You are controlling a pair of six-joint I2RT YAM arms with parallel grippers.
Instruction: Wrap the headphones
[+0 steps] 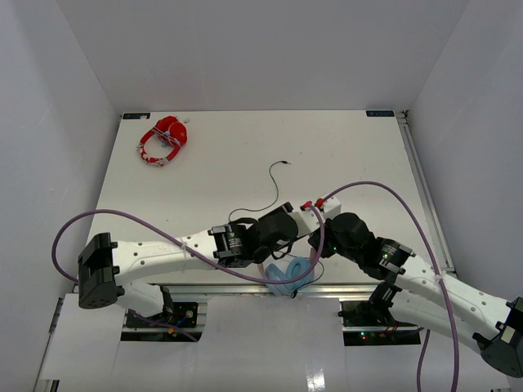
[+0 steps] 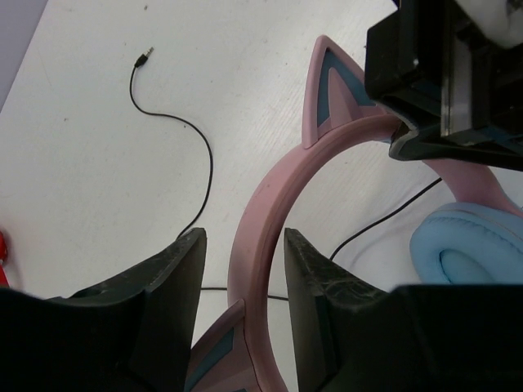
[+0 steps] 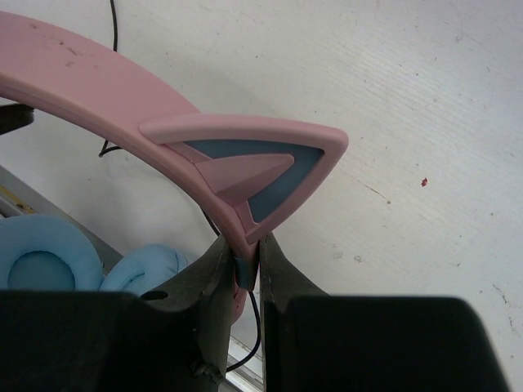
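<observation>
White table — right gripper clamped on headphones, my anchor for wrapping; left gripper half-open astride them, gripping nothing — cable trails loose.

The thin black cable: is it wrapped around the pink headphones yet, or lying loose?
Loose. The cable snakes across the table, its plug lying free, away from the headphones.
</observation>
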